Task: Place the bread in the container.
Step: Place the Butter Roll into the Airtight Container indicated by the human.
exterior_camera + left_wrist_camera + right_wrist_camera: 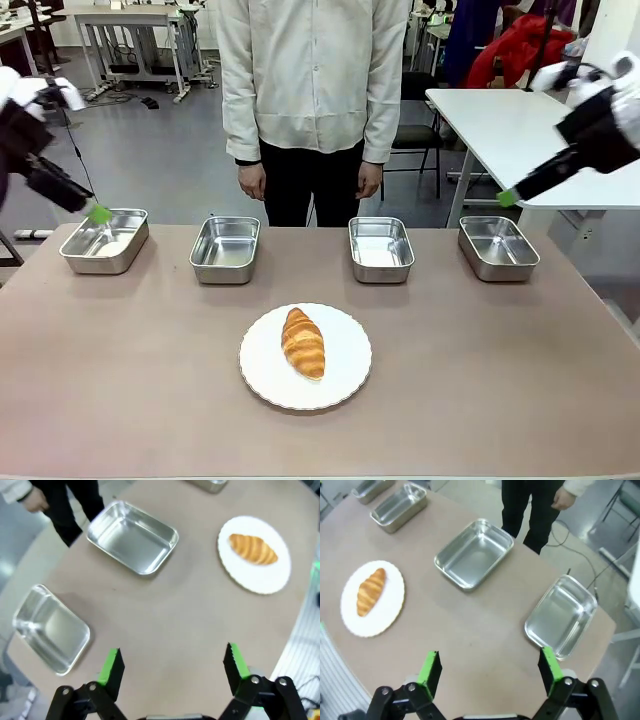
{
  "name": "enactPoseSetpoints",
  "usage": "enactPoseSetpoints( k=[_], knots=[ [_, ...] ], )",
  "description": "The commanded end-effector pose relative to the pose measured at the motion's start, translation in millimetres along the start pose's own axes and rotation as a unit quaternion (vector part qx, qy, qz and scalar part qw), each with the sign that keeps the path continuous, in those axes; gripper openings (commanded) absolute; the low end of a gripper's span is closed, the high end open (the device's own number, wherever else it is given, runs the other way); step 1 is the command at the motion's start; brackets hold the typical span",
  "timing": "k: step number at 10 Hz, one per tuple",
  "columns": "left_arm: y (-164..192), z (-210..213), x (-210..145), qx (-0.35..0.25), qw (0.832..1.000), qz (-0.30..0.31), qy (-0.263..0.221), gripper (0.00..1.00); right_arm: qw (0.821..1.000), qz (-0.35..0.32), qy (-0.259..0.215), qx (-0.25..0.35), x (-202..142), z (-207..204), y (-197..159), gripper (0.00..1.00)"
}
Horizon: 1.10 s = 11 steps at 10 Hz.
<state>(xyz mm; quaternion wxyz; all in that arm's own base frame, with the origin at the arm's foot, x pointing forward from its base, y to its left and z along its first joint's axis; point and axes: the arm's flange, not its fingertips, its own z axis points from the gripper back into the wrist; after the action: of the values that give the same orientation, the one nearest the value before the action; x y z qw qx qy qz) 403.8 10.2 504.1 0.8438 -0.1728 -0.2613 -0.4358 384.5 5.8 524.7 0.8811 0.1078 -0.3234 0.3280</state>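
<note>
Plainly the bread (303, 343), pointing toward the person (314, 90), lies midway between the wide-open, empty left gripper (173, 655) and right gripper (489, 657).

seemingly open tabletop (120, 380) between plate (352, 345) and trays (224, 272)

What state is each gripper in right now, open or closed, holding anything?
Left gripper: open, holding nothing.
Right gripper: open, holding nothing.
</note>
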Motion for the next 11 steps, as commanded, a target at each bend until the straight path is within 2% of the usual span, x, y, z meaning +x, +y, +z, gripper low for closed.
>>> enactPoseSetpoints(
  k=[1,2,3,4,8,9,11],
  knots=[
    [26,10,-22,-0.025,0.998,-0.039,-0.039,1.0,1.0,0.009,-0.007,0.017,-28,17,-17,1.0],
    [28,13,-32,-0.011,0.996,-0.058,-0.069,1.0,1.0,0.015,-0.015,0.017,-36,15,-18,1.0],
    [24,5,-30,0.032,0.999,-0.012,-0.039,1.0,1.0,0.002,-0.003,0.007,-16,14,-13,1.0],
    [22,18,-29,-0.005,0.999,-0.039,-0.037,1.0,1.0,0.002,-0.003,0.007,-16,14,-13,1.0],
    [21,16,-30,0.004,0.999,-0.029,-0.031,1.0,1.0,0.002,-0.003,0.007,-16,14,-13,1.0],
    [19,30,-40,0.001,0.997,-0.04,-0.069,1.0,1.0,0.01,0.004,0.012,-19,12,-8,1.0],
    [39,62,-64,-0.026,0.992,-0.033,-0.117,1.0,0.999,0.009,-0.013,0.04,-36,21,-33,1.0]
  ],
)
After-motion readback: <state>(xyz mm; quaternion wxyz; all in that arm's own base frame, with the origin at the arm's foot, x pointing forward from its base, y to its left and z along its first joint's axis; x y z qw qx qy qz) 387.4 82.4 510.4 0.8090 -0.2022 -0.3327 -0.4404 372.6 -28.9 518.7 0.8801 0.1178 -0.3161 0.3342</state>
